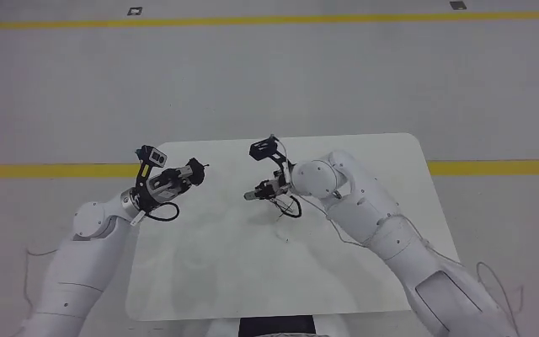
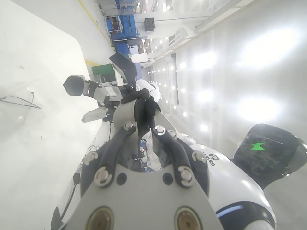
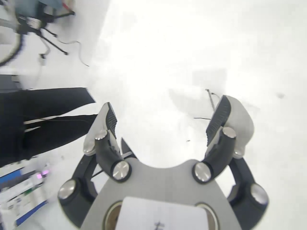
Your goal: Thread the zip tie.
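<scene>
White table (image 1: 219,278) with zip tie (image 3: 210,98), grey floor (image 1: 295,84)

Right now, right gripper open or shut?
Open: the right gripper shows its pads wide apart in the right wrist view, nothing held between them.

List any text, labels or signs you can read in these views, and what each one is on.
No text reads cleanly.
Green bow-tie sign, no letters: on the black-wrapped part, left wrist view.
Lettering on the white arm shell: upside down, partly hidden, unreadable.
Dark mark on the white label behind the right gripper: cut off, unreadable.
Floor markers, top view: too small.
</scene>
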`<control>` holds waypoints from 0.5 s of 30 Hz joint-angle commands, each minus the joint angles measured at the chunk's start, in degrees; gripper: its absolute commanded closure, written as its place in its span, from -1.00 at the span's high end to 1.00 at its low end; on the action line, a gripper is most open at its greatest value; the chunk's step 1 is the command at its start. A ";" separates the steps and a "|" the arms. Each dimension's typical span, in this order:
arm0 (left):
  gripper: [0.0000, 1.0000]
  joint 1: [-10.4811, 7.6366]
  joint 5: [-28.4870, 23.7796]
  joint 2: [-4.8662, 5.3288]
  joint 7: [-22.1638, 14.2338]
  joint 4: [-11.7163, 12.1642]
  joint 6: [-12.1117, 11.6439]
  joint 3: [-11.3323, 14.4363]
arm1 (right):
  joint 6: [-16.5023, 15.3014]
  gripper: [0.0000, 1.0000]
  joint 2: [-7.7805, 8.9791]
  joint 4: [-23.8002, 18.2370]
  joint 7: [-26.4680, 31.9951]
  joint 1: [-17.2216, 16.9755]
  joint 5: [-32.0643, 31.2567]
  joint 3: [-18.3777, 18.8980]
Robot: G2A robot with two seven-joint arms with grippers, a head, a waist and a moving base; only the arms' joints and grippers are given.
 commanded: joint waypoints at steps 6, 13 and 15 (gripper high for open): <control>-1.00 0.00 0.00 0.00 0.00 0.00 0.00 0.00 | -0.87 1.00 -2.56 9.72 2.07 6.40 -3.60 -6.13; -1.00 0.00 0.00 0.00 0.00 0.00 0.00 0.00 | -1.99 1.00 -3.41 12.29 3.88 7.66 -3.16 -7.81; -1.00 0.00 0.00 0.00 0.00 0.00 0.00 0.00 | -1.99 1.00 -3.41 12.29 3.88 7.66 -3.16 -7.81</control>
